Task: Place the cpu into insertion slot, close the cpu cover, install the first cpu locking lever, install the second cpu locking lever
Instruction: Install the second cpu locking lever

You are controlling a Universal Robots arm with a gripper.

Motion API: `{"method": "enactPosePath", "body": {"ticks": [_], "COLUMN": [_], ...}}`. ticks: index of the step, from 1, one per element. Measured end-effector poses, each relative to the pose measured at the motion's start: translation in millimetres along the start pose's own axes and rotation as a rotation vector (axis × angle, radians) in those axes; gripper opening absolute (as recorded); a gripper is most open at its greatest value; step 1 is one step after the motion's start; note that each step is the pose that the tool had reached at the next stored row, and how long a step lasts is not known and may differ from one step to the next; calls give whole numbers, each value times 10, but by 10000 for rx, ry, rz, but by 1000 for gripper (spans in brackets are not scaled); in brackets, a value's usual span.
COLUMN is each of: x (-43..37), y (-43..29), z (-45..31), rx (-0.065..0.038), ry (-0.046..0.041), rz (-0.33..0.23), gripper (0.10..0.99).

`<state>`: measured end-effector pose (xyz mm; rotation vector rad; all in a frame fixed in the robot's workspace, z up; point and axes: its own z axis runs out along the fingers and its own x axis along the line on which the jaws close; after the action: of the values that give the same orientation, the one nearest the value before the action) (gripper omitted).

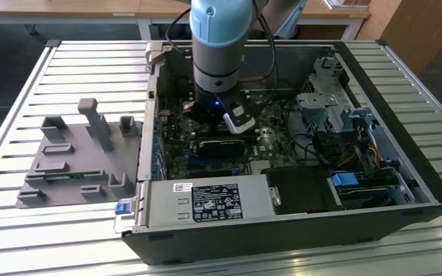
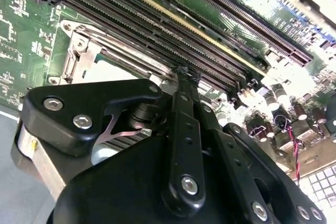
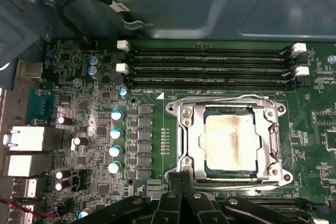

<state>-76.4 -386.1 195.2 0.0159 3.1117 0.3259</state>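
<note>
Slatted bench (image 1: 21, 230) carries your open computer case (image 1: 282, 230); the claw (image 3: 181, 174), pressed together, could scrape the cpu cover (image 3: 228, 109) beside the seated cpu (image 3: 231, 141).

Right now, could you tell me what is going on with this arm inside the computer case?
A single robot arm reaches down into an open computer case lying on a slatted table. Its gripper sits low over the green motherboard, right at the edge of the insertion slot. In the first wrist view the cpu already lies in the socket, and the cpu cover is folded down around it. Whether both locking levers are latched, I cannot tell.
</note>
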Motion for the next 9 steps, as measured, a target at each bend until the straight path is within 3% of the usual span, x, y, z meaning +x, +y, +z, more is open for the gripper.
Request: {"method": "enactPosePath", "body": {"ticks": [4,9], "x": [26,33], "y": [-4,-8], "z": [19,34], "rx": [-69,-84], "ry": [-1,3], "rz": [0,0], "gripper": [106,106]}}
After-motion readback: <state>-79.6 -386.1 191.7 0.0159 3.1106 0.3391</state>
